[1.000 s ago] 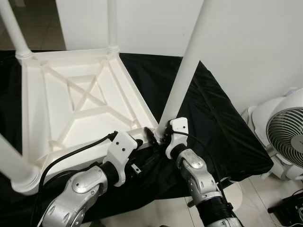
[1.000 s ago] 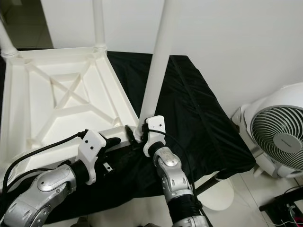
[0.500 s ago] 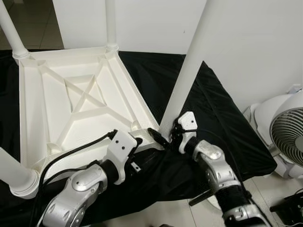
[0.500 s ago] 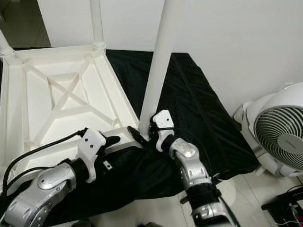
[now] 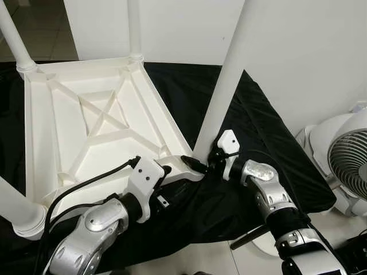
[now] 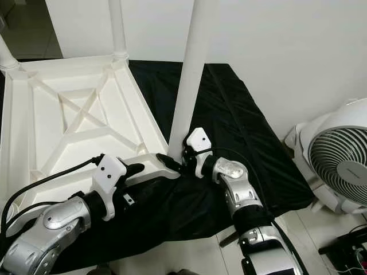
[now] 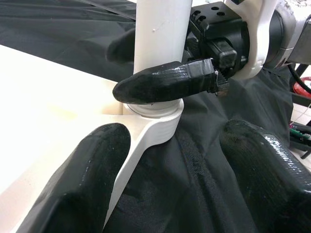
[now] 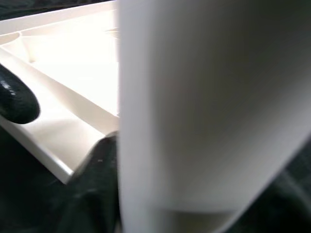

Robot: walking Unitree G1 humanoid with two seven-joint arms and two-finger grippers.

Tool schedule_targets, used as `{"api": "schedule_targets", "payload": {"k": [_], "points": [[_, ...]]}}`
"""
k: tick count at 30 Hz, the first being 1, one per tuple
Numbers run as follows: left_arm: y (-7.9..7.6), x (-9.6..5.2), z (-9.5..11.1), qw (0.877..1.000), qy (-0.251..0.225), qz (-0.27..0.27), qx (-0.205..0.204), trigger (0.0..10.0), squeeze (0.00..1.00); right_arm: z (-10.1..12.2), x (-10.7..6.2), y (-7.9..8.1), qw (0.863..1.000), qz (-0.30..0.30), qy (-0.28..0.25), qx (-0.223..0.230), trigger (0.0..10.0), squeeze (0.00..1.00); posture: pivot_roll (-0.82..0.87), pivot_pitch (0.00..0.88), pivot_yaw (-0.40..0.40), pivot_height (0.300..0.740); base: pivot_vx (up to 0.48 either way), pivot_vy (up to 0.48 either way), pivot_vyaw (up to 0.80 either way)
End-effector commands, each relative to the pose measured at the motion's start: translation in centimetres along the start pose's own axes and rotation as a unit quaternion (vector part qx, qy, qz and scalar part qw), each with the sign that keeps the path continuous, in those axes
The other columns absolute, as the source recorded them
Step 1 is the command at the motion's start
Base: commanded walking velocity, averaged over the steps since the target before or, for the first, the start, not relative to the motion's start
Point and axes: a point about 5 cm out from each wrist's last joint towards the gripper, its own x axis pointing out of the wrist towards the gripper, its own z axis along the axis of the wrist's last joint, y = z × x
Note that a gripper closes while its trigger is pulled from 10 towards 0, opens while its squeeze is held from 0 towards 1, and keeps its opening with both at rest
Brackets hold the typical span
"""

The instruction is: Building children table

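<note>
A plain indoor room, likely a home or test room: bare white walls (image 5: 298, 46) and a pale tiled floor (image 6: 321, 229). A white floor fan (image 6: 338, 163) stands by the wall, with cables (image 6: 350, 258) lying near it. A black cloth (image 5: 258, 132) covers a low surface that carries an upturned white plastic children's table (image 5: 92, 126).

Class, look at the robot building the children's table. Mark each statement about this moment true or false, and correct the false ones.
1. The white plastic table lies upside down on a black cloth. True.
2. The right gripper has its fingers around the base of the white round leg at the near corner. True.
3. The left gripper grips that leg too. False: its fingers are open, straddling the table's corner.
4. A red fan stands on the robot's left. False: a white fan stands on its right.
5. The gripped leg lies flat on the cloth. False: it stands upright in its socket.
</note>
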Motion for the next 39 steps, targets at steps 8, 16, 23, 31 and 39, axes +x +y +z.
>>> {"api": "schedule_targets", "payload": {"k": [8, 16, 23, 31, 39], "points": [[-0.2, 0.1, 0.0, 1.0, 0.001, -0.005, -0.004, 10.0, 0.0, -0.6, -0.4, 0.4, 1.0, -0.02, 0.003, 0.011, 0.0, 0.0, 0.2, 0.06, -0.098, 0.74, 0.0, 0.0, 0.0], [-0.3, 0.3, 0.1, 1.0, -0.001, -0.003, -0.007, 10.0, 0.0, -0.9, 0.0, 1.6, 0.99, -0.129, -0.007, 0.052, 0.0, 0.0, 0.19, 0.062, -0.106, 0.74, 0.0, 0.0, 0.0], [-0.3, 0.5, 0.0, 1.0, -0.003, -0.003, -0.008, 10.0, 0.0, -1.1, 0.5, 2.5, 0.977, -0.199, -0.005, 0.079, 0.0, 0.0, 0.18, 0.064, -0.107, 0.74, 0.0, 0.0, 0.0], [-0.4, 0.7, 0.1, 1.0, -0.007, -0.003, -0.011, 10.0, 0.0, -0.3, 2.4, 3.4, 0.945, -0.307, -0.012, 0.111, 0.0, 0.0, 0.18, 0.065, -0.109, 0.74, 0.0, 0.0, 0.0], [-0.5, 0.9, 0.1, 1.0, -0.011, -0.003, -0.014, 10.0, 0.0, 0.4, 3.6, 4.1, 0.94, -0.322, -0.005, 0.116, 0.0, 0.0, 0.18, 0.064, -0.113, 0.74, 0.0, 0.0, 0.0]]}}
